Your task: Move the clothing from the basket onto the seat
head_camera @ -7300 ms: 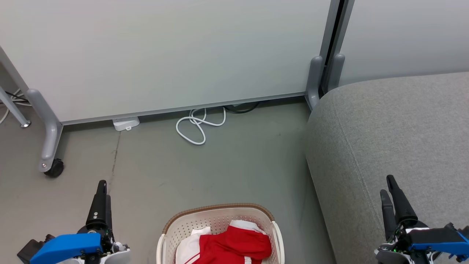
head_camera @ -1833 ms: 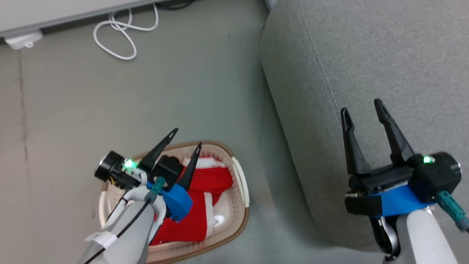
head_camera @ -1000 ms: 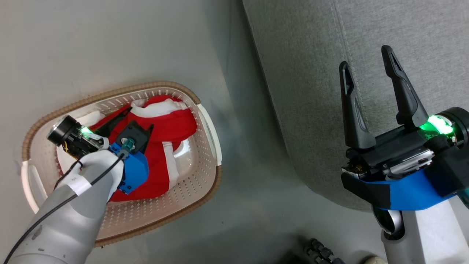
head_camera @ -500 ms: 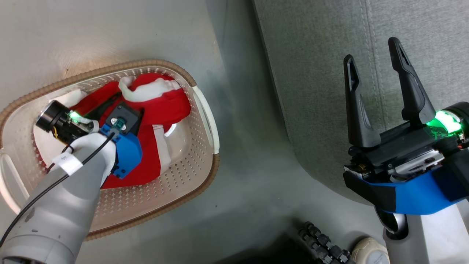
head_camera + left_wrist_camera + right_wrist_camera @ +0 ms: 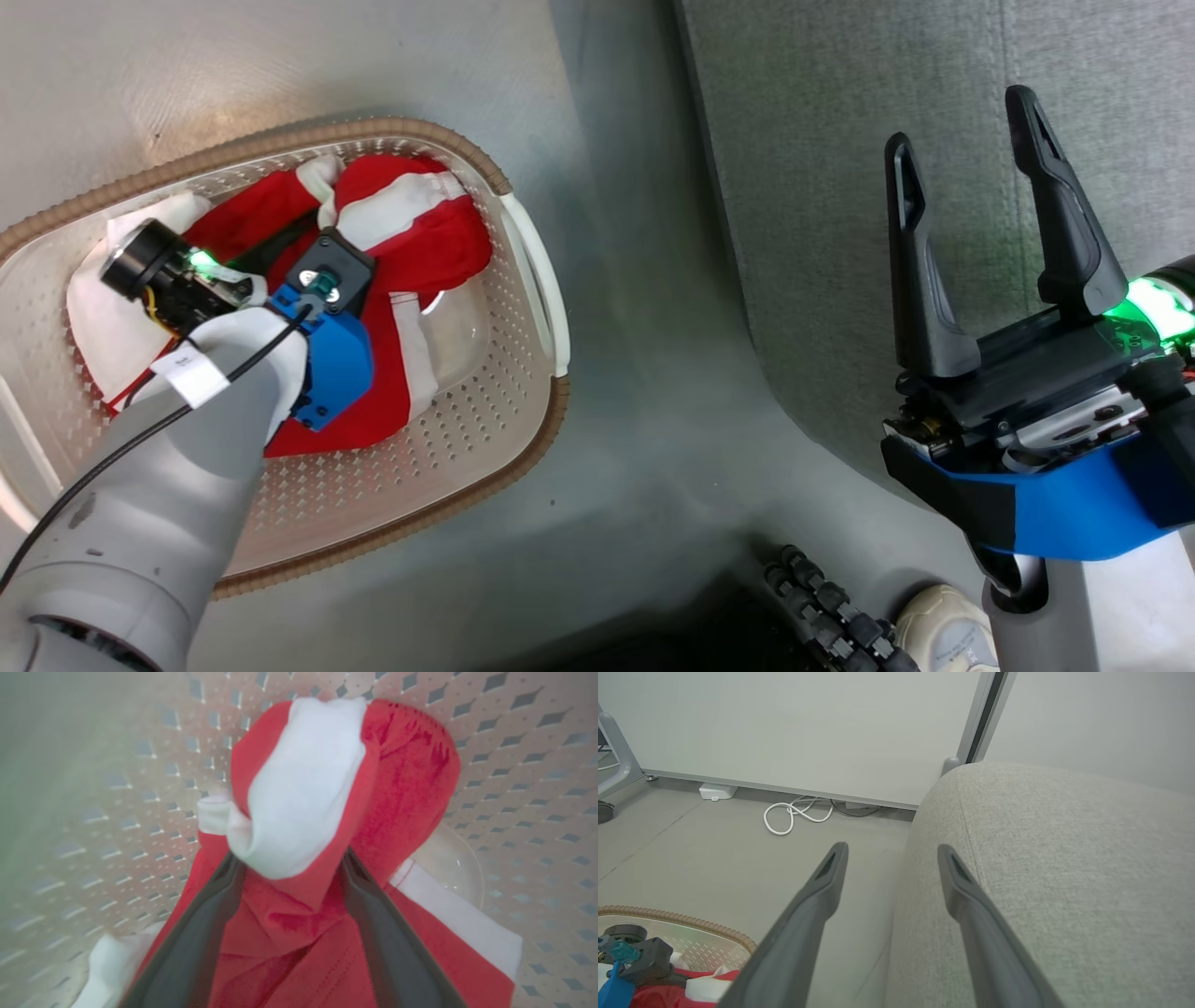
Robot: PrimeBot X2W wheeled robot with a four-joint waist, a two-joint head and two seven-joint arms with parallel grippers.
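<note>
The oval cream basket (image 5: 523,429) with a brown rim stands on the floor left of the grey seat (image 5: 840,93). The red and white clothing (image 5: 429,243) lies bunched inside it. My left gripper (image 5: 299,233) reaches down into the basket. In the left wrist view the left gripper (image 5: 289,858) is open, its fingers on either side of a raised fold of the clothing (image 5: 402,788). My right gripper (image 5: 962,126) hangs open and holds nothing, over the seat's near edge. In the right wrist view the right gripper (image 5: 892,851) points along the seat (image 5: 1064,858).
A white cable coil (image 5: 791,816) and a white adapter (image 5: 718,791) lie on the floor by the grey partition wall (image 5: 808,728). A dark ribbed part (image 5: 822,607) and a pale round part (image 5: 943,625) show at the head view's bottom edge.
The head camera has tilted down over the basket. My left gripper has sunk deeper into the clothing, and a white and red fold has bunched up between its fingers. The right gripper stays open.
</note>
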